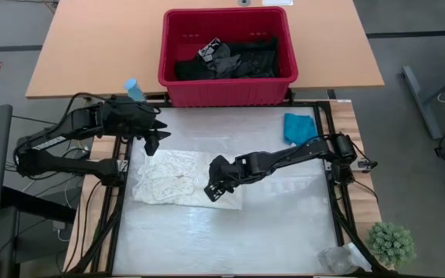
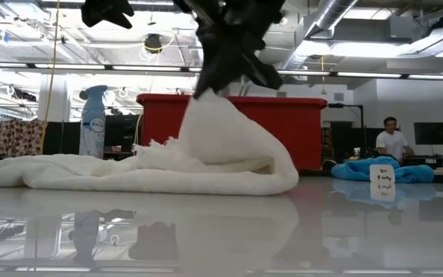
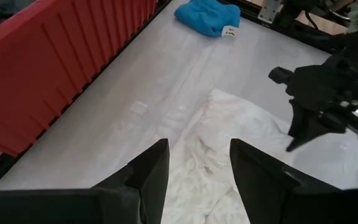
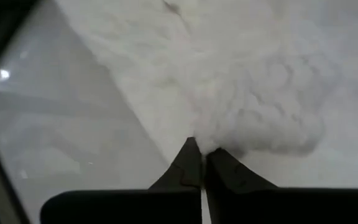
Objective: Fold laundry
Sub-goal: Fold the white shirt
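My right gripper [image 1: 213, 191] pinches the white lacy-textured garment [image 1: 168, 179] off the table while my left gripper [image 1: 152, 144] hovers open.

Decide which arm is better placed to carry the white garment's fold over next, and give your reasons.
Right. The right gripper is already shut on the white garment, lifting its edge off the table. The left gripper hangs open above the far edge, holding nothing.

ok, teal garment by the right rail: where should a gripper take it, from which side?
Probably from straight above, pinching the raised middle of the teal garment. It lies bunched in a low heap, apart from the white garment, so there is no flat edge to slide under. The frame rail hugs its outer side; come in from the mat side.
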You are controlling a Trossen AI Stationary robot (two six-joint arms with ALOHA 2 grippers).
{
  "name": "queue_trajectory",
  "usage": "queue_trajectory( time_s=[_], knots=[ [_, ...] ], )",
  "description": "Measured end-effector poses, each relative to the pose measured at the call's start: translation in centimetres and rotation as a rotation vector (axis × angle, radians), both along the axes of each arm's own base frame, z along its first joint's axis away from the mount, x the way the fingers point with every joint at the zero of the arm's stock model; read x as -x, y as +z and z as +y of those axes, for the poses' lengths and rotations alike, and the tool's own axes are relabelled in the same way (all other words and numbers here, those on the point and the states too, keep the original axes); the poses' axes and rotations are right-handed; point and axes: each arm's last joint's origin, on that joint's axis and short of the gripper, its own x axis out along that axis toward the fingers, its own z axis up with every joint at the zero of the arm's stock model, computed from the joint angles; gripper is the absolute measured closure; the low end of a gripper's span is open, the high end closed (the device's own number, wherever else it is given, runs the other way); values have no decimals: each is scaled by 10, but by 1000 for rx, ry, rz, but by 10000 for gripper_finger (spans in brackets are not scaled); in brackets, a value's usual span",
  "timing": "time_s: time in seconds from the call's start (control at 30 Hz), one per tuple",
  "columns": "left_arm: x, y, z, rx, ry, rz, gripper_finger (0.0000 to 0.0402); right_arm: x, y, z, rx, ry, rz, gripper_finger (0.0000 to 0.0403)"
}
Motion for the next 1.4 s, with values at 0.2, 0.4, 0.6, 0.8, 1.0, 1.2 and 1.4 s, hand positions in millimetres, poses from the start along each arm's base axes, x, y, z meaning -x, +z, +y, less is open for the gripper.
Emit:
queue_trajectory(
  time_s=[0.2,0.4,0.6,0.8,1.0,1.2,1.4],
  knots=[
    [0,0,0,0,0,0,240,-6,5,1,10,31,-80,365],
    [0,0,0,-2,4,1,240,-8,4,2,13,112,-105,360],
    [0,0,0,-7,13,3,240,-16,2,-1,46,149,-161,359],
    [0,0,1,-4,20,2,240,-31,-20,-8,17,189,-170,350],
    [-1,-5,1,7,25,12,240,-51,-61,-5,-82,272,-149,311],
    [-4,-9,2,10,28,29,240,-63,-46,-15,-34,268,-210,275],
    [-5,-10,3,3,42,40,240,-66,-14,-21,61,315,-227,262]
  ],
)
